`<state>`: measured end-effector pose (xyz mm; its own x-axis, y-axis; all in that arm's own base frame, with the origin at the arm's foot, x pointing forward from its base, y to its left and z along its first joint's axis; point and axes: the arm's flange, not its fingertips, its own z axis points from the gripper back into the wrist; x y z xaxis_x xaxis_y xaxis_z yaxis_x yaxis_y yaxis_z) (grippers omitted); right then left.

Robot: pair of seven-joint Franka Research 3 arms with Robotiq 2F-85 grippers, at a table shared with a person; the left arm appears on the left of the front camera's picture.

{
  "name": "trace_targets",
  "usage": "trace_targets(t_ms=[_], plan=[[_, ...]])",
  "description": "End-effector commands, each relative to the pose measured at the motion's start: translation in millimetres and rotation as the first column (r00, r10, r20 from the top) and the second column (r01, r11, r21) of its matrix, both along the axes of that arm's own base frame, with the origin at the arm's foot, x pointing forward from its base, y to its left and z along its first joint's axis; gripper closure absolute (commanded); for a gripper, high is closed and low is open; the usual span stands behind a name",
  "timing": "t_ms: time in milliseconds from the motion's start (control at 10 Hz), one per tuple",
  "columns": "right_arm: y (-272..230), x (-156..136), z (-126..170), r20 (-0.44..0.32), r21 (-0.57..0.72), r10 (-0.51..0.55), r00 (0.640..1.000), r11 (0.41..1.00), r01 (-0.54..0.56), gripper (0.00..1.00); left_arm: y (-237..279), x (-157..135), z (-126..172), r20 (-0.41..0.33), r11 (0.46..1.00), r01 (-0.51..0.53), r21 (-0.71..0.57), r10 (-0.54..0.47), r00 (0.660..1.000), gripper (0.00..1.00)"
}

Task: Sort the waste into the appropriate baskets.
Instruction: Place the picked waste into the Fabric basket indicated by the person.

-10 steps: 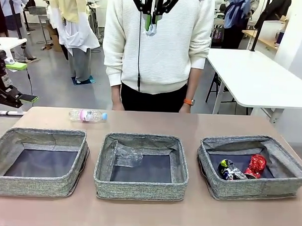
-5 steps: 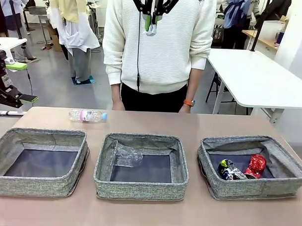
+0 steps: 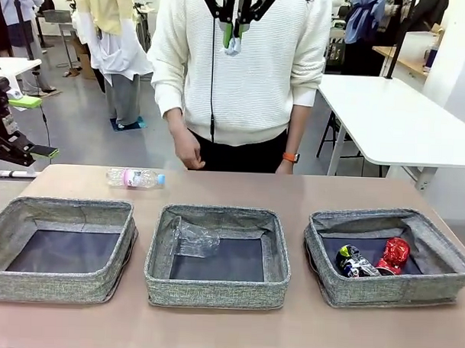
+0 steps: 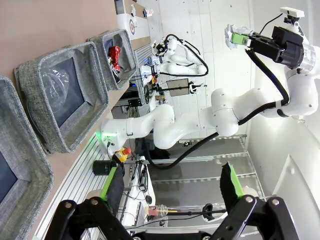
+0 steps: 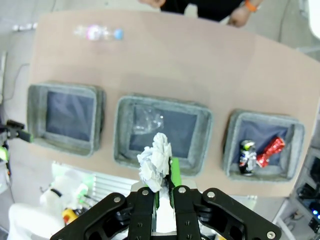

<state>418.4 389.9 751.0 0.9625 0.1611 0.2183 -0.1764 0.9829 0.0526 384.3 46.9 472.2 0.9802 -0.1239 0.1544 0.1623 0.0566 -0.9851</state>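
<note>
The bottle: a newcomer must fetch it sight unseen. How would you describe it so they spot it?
On the brown table, three grey baskets stand in a row. Beyond the left basket, near the far edge, lies the bottle on its side. Clear, with pink label and blue cap, it alone lies on bare tabletop, outside any basket.

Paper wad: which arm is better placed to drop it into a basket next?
Right. The right gripper is shut on the white paper wad, high above the baskets. The left gripper is open and empty, off by the table's left end.
</note>
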Motion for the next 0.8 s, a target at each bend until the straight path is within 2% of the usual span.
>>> trace_targets(t_ms=[0,700], plan=[[-1.5,-1.6,2.2,-0.010,0.005,0.000,1.000,1.000,0.000,0.89,-1.0,-1.2,4.2,-0.006,1.000,-0.006,-0.003,0.006,1.000,0.00],[-1.5,-1.6,2.2,-0.010,0.005,0.000,1.000,1.000,0.000,0.89,-1.0,-1.2,4.2,-0.006,1.000,-0.006,-0.003,0.006,1.000,0.00]])
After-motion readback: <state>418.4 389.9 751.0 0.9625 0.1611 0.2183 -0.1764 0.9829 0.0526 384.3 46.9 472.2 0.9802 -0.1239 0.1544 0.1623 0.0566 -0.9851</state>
